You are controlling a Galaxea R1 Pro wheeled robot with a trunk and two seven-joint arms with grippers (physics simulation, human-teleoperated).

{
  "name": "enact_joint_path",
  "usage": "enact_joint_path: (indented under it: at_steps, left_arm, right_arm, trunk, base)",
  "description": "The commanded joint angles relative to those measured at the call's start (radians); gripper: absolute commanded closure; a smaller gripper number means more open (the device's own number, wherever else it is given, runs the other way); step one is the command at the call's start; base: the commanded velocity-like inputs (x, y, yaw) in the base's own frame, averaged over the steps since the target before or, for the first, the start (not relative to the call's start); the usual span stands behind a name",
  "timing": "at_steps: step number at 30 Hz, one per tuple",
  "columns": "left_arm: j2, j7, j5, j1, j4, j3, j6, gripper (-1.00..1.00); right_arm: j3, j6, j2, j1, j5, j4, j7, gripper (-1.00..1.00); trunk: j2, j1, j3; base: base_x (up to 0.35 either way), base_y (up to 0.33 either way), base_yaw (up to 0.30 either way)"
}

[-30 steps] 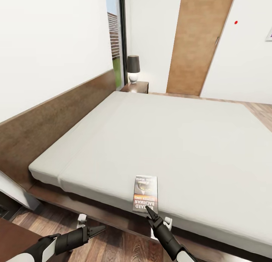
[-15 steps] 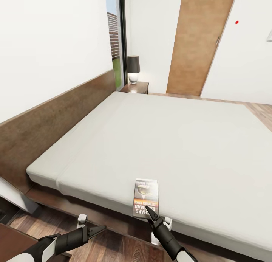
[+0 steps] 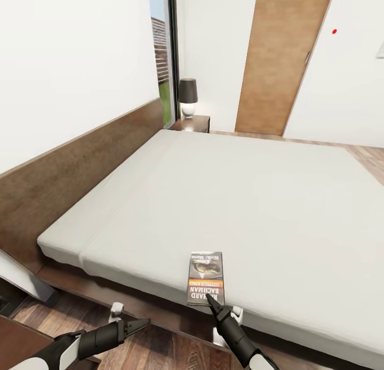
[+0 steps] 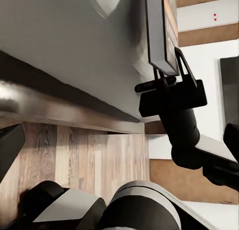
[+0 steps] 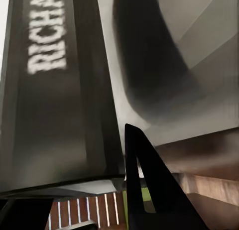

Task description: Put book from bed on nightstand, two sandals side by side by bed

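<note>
Thin, light, stiff-covered book flat at bed edge, 6 o'clock; right end effector straddling near edge, not yet clamped; best pinched there.

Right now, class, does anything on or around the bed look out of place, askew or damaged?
Only the book: it lies alone at the near edge of the bed, slightly askew to it, the right gripper at its near end. Nothing looks damaged.

Bright, even light — soft shadows, wide-angle stretch at edges, blurry wrist close-ups.
</note>
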Motion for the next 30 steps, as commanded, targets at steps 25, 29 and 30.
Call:
enact_joint_path:
  at_steps: [25,29,30]
  left_arm:
    - [0.008,0.020,0.009,0.000,0.000,-0.008,0.011,-1.00]
    - [0.011,0.022,0.009,0.000,0.000,-0.009,0.010,-1.00]
    - [0.011,0.022,0.009,0.000,0.000,-0.009,0.010,-1.00]
  right_arm:
    - [0.003,0.011,0.000,0.000,-0.011,0.001,0.004,1.00]
    - [0.005,0.011,0.000,0.000,-0.009,-0.005,0.005,1.00]
    - [0.006,0.014,0.000,0.000,-0.008,-0.008,0.005,1.00]
  trunk:
    - [0.133,-0.073,0.059]
    - [0.161,-0.088,0.071]
    - [0.168,-0.092,0.074]
  base:
    - [0.000,0.000,0.000]
    - [0.000,0.000,0.000]
    - [0.000,0.000,0.000]
